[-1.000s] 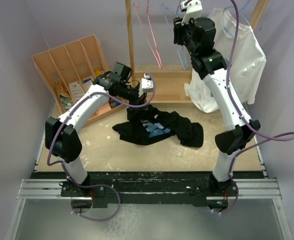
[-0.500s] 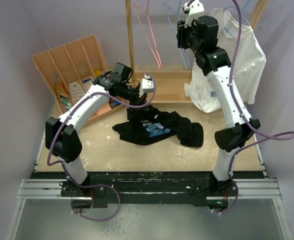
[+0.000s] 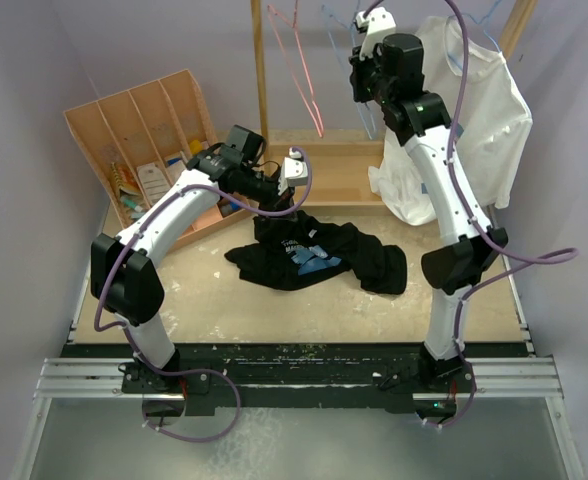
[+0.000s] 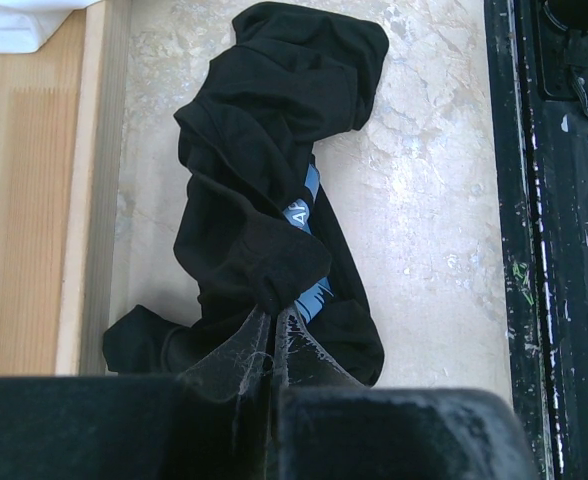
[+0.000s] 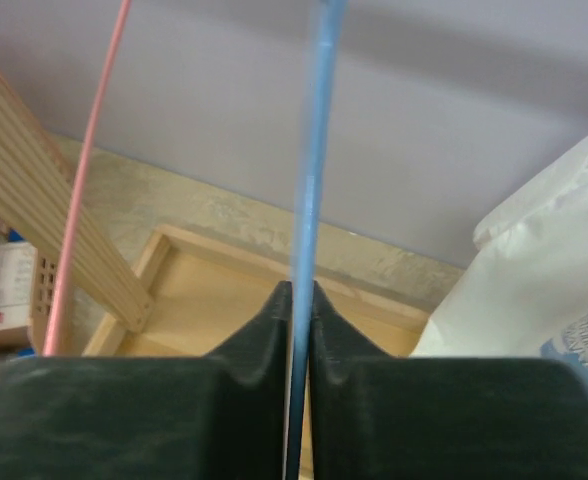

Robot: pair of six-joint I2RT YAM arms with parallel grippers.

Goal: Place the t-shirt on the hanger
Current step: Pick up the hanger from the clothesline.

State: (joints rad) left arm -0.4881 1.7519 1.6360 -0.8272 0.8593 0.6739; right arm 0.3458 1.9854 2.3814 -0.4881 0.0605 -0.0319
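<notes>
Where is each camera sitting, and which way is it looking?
Top camera: above and behind the arms, looking down at the table; left arm and right arm show.
Left wrist camera: on the left arm, looking down at the black t-shirt; the left hand pinches it.
Right wrist camera: up high, looking along the blue hanger; the right hand is shut on it.
Shared: top and left wrist views both show the black t-shirt.

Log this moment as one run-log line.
left claw: shut on black t-shirt | right claw: shut on light-blue hanger | status: shirt crumpled, not yet on hanger
</notes>
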